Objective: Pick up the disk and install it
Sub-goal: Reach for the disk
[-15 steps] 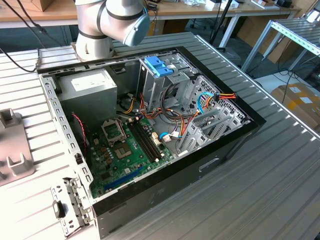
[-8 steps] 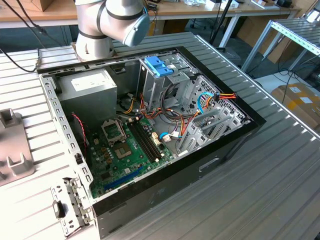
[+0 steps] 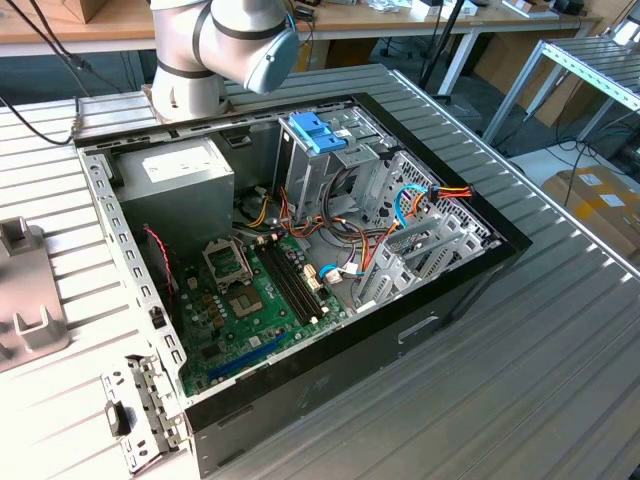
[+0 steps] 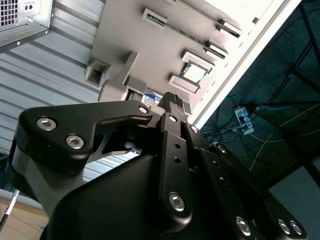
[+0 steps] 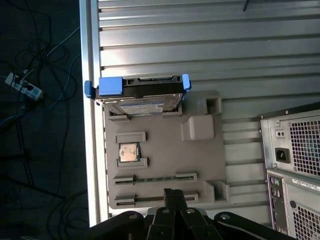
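Disk [image 5: 142,97]: there it is in the first wrist view, a dark body framed by bright blue rails, with a blue tab [image 5: 111,86] at one corner. It sits on the grey tray [image 5: 160,127], at one end. We cannot tell whether it lies flat or leans.
Gripper [image 5: 173,194]: we see black fingers pressed together with nothing between them. It hangs high over the tray, between its ends.
Tray: it is pale grey and moulded with pockets and slots. A square chip [image 5: 129,151] rests in a pocket near the middle. Two thin memory sticks [image 5: 155,179] lie in slots farther from the disk.
Table [image 3: 540,380]: it is ribbed metal. In the first wrist view the tray lies right along its edge, and past that edge we catch a dark floor with loose cables [image 5: 30,90].
Case [image 3: 330,385]: over in the exterior view it is a black computer case, open and lying on its side in the middle of the table.
Inside the case: we make out a green board [image 3: 250,300], a grey power box [image 3: 185,175], a pale blue bracket [image 3: 318,130] on the metal drive cage and bunches of coloured wires [image 3: 420,195].
Arm [image 3: 215,45]: a grey joint with a pale blue cap shows at the top of the exterior view, behind the case.
Status: the disk is on the tray, outside the case, and is not yet picked up.
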Tool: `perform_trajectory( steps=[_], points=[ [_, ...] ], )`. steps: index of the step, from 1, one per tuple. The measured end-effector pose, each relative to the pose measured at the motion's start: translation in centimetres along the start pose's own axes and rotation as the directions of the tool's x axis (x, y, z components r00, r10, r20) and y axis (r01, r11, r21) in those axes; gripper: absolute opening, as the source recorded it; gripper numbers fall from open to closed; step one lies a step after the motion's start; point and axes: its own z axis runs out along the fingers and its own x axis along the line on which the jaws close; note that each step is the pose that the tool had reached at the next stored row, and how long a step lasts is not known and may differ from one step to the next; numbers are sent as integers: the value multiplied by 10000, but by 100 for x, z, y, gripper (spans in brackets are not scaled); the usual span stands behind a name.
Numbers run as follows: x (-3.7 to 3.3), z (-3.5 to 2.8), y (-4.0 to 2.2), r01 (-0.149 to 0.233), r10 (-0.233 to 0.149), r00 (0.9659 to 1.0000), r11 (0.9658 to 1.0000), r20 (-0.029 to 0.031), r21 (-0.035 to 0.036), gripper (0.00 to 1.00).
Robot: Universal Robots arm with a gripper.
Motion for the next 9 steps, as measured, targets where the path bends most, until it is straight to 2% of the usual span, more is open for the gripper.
perform_trajectory(
  steps=[9],
  points=[
    [5,13,60,1,-1,10000,10000,1,0,11]
  ],
)
